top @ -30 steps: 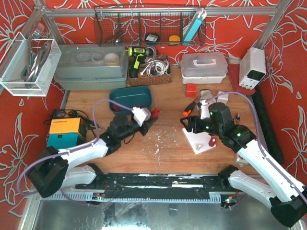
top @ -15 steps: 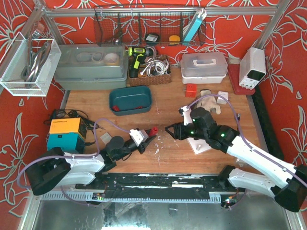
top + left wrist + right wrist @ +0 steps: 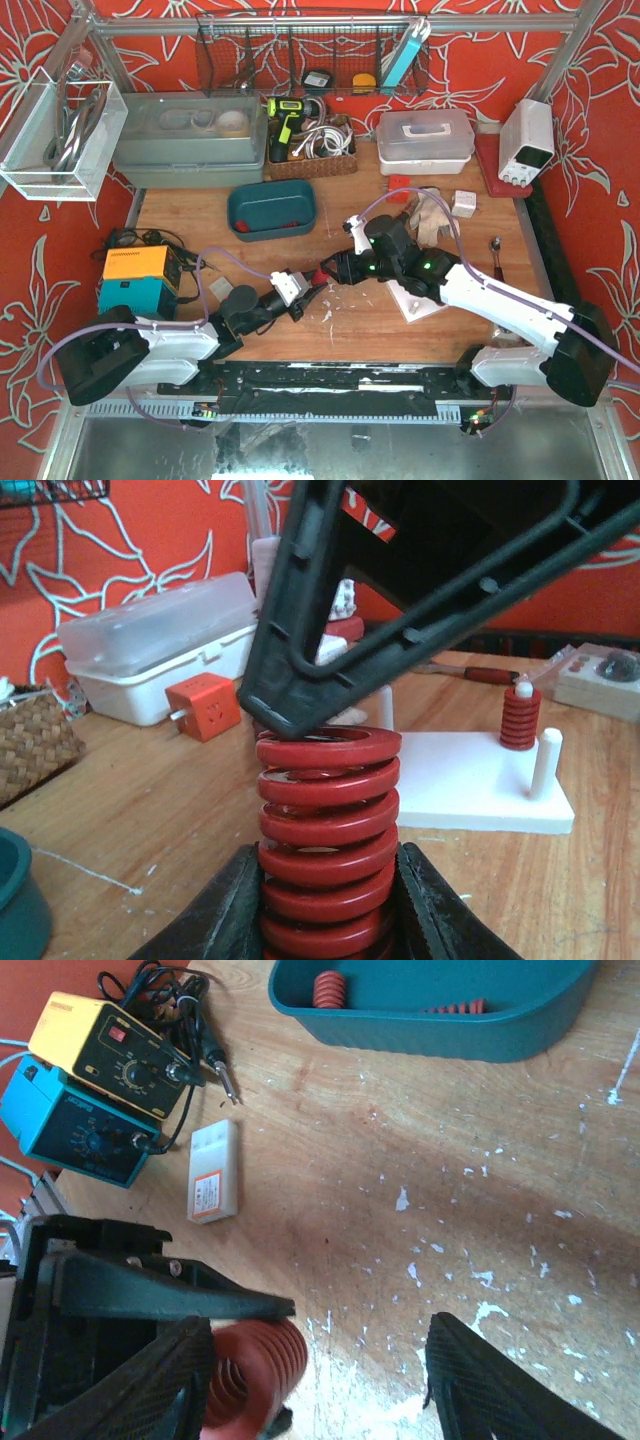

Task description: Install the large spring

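The left claw (image 3: 303, 293) is closed on the lower coils of the large red spring (image 3: 325, 825), holding it upright near the middle of the wooden surface (image 3: 350, 215), a little toward the near edge. In the left wrist view its two fingers (image 3: 235, 910) press against either side of the spring. The right claw (image 3: 320, 1360) is spread wide and holds nothing. One of its black fingers (image 3: 400, 580) comes down from above, its tip at the rim of the top coil; whether it actually touches cannot be told. In the right wrist view the spring sits just inside that finger, and the other finger (image 3: 480, 1380) stands well apart over bare, paint-flecked wood. The white plate (image 3: 480, 780) lies flat to the right, apart from the spring, with open surface between them; a bare peg (image 3: 545, 760) stands near its edge beside a small spring (image 3: 520, 718) seated on another peg. An orange cube (image 3: 203, 705) and a white box (image 3: 160, 645) sit farther back. The teal tray (image 3: 272, 208) rests toward the rear, with spare springs (image 3: 328, 988) inside. The station (image 3: 135, 278) stands at the surface's left edge.
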Robot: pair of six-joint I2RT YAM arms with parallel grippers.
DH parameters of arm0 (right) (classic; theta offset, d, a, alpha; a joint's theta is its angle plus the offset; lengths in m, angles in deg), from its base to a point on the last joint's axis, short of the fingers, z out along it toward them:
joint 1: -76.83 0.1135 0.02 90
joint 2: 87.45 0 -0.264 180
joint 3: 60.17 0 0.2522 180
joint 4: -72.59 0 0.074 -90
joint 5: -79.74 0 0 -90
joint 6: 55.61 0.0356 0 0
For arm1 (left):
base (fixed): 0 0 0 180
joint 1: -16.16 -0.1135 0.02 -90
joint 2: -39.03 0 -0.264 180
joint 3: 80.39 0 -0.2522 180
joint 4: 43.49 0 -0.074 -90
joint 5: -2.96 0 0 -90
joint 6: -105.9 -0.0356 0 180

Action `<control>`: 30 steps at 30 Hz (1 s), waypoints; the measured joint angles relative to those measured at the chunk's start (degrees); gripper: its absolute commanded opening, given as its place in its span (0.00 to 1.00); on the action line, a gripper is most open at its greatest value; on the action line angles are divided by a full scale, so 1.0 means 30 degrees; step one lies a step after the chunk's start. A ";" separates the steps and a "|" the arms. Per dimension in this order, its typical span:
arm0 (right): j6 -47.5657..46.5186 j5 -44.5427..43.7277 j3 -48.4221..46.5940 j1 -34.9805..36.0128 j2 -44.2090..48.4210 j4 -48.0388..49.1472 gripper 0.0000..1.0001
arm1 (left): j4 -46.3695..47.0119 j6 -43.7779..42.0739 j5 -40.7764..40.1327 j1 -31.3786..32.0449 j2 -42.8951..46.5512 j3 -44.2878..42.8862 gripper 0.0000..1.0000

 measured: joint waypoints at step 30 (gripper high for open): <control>-0.0022 0.1523 0.0852 0.0488 -0.0780 0.1413 0.66 | -0.0240 -0.0153 0.0015 0.0211 -0.0015 0.0029 0.00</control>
